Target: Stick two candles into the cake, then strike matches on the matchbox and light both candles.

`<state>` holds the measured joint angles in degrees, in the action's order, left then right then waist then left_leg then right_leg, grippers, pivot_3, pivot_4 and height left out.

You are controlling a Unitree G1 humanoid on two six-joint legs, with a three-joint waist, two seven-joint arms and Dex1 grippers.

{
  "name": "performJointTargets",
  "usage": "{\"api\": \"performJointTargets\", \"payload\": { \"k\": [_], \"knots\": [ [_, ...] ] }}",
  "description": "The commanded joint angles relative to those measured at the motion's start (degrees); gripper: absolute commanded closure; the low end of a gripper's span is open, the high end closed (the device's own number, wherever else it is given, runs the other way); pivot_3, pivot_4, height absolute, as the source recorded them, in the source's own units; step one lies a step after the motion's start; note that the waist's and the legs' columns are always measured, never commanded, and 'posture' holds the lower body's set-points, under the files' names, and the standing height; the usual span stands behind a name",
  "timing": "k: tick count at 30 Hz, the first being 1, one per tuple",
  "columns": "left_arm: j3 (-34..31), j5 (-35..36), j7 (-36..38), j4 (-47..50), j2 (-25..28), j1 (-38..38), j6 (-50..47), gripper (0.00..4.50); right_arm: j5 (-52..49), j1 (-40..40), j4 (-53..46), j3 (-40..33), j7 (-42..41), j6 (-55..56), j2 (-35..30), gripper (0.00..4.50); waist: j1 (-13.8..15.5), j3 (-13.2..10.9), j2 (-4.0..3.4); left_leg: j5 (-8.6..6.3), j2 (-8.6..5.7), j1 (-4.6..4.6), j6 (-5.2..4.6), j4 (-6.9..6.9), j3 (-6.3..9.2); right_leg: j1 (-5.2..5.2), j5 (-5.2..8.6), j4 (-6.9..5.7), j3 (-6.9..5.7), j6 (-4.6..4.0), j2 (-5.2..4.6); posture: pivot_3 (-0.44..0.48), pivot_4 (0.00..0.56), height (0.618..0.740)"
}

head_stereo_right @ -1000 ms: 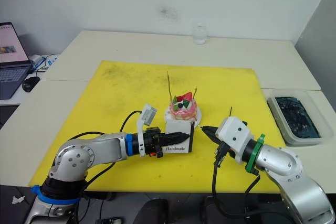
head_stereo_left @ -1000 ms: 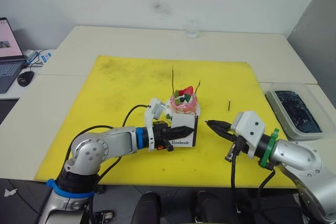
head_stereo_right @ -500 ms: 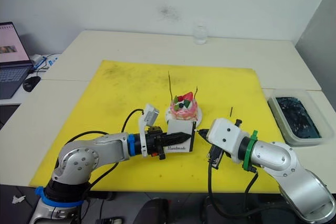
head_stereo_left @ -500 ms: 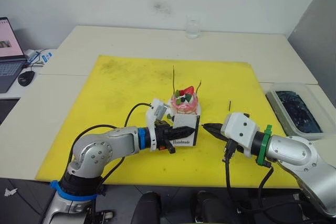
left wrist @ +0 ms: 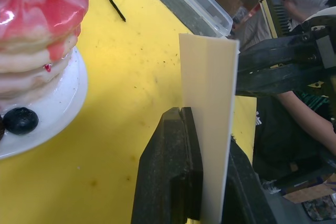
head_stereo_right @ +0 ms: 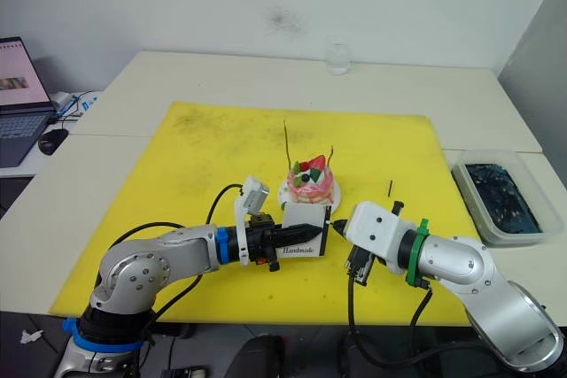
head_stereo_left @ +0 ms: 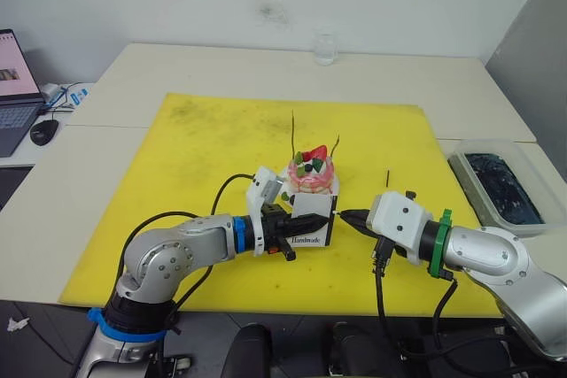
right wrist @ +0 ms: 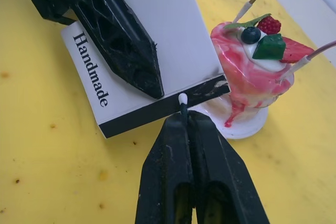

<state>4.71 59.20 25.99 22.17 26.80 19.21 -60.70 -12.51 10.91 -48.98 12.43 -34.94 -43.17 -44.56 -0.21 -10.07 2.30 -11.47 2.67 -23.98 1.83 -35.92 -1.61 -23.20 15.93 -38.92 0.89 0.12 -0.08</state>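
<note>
From the head views, the cake [head_stereo_left: 312, 175] sits near the middle of the yellow mat [head_stereo_left: 213, 148], and two thin candles [head_stereo_left: 293, 133] stand up out of it. The left gripper [head_stereo_left: 299, 224] is closed flat on the white matchbox [head_stereo_left: 311, 219] and holds it up on its edge, right in front of the cake at about 6 o'clock. The right gripper [head_stereo_left: 347, 215] comes in from 3 o'clock, with its tip right by the box's right edge. Both arms are close, but the right one has the job of striking. A spare match [head_stereo_left: 387, 178] lies on the mat at about 3 o'clock from the cake, well away from both grippers. In the left wrist view, the two black fingers [left wrist: 170, 171] pinch the thin box between them, and the box stands straight up like a little wall. The other gripper's dark fingers reach the box's far side. In the right wrist view, the right gripper's fingers [right wrist: 168, 171] are shut tight on a match [right wrist: 183, 104], which points straight out along the fingers. Its white head looks like it touches the black strip on the box's edge. That strip runs sideways across the match, so I think the next move is a quick drag along the strip.
</note>
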Motion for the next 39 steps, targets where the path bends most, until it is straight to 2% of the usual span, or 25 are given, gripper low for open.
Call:
{"api": "performJointTargets", "payload": {
  "k": [1, 11, 19, 23, 26, 30, 36, 39],
  "knots": [
    [-0.31, -0.19, 1.02, 2.18, -0.49, -0.2, 0.65, 4.5, 0.58, 0.77, -0.83, -0.26, -0.1, 0.54, 0.0, 4.47, 0.0, 0.0, 0.0, 0.0, 0.0, 0.0, 0.0, 0.0, 0.0, 0.0, 0.0, 0.0, 0.01, 0.0, 0.0, 0.0, 0.15, 0.74],
    [0.49, -0.31, 2.42, 4.73, -0.05, -1.77, 0.32, 4.5, 1.39, 0.44, -0.99, 1.21, 0.22, 0.64, 0.53, 4.47, -0.01, 0.0, 0.0, 0.0, 0.01, 0.0, 0.0, -0.01, 0.0, 0.0, 0.0, -0.01, 0.0, 0.01, 0.0, 0.0, 0.15, 0.74],
    [2.26, -3.18, 5.59, 4.98, 0.65, -2.1, 1.79, 4.5, 2.62, 1.58, -0.82, 3.71, 0.6, -0.58, 2.27, 4.47, -0.01, 0.0, 0.0, 0.0, 0.01, 0.01, 0.0, -0.03, 0.0, 0.0, 0.0, -0.01, 0.0, 0.01, 0.0, 0.0, 0.15, 0.74],
    [4.07, -5.82, 8.53, 6.03, 2.5, -2.9, 2.96, 4.5, 7.19, 5.76, 3.49, 0.12, 8.58, -3.15, 7.26, 4.47, -0.24, 0.0, 0.0, 0.0, 0.01, 0.02, 0.0, -0.04, -0.01, 0.0, -0.02, -0.03, 0.01, 0.02, 0.02, 0.0, 0.15, 0.74],
    [1.96, -6.45, 9.02, 7.1, 4.81, -5.27, 3.53, 4.5, 8.78, 6.72, 5.24, -4.75, 9.58, -3.29, 6.3, 4.47, -0.21, -0.01, -0.02, 0.0, 0.02, 0.01, 0.0, -0.04, -0.02, -0.02, -0.03, -0.06, 0.02, 0.03, 0.01, 0.0, 0.15, 0.74],
    [-2.47, -6.58, 9.33, 7.49, 8.45, -8.96, 3.85, 4.5, 6.59, 5.58, 2.37, -8.36, 7.53, -4.35, 5.05, 4.47, -0.1, -0.01, -0.02, 0.0, 0.05, -0.04, 0.0, 0.0, -0.02, -0.04, 0.02, 0.0, 0.01, -0.02, -0.05, 0.0, 0.15, 0.74],
    [-5.16, -6.26, 8.81, 8.1, 9.98, -12.05, 4.13, 4.5, 3.95, 6.44, -1.42, -6.66, 5.73, -5.53, 5.95, 4.47, -0.13, -0.02, -0.03, 0.0, 0.08, -0.01, -0.01, 0.02, 0.0, -0.04, 0.03, -0.02, -0.01, -0.02, -0.04, 0.0, 0.15, 0.74],
    [-5.87, -6.97, 9.54, 8.29, 10.99, -14.23, 4.73, 4.5, 1.69, 10.11, -2.08, -4.89, 3.84, -5.6, 7.0, 4.47, -0.32, -0.02, -0.03, 0.0, 0.08, 0.0, -0.01, -0.02, -0.05, -0.04, -0.01, -0.03, 0.04, 0.03, -0.07, 0.0, 0.15, 0.74]
  ]
}}
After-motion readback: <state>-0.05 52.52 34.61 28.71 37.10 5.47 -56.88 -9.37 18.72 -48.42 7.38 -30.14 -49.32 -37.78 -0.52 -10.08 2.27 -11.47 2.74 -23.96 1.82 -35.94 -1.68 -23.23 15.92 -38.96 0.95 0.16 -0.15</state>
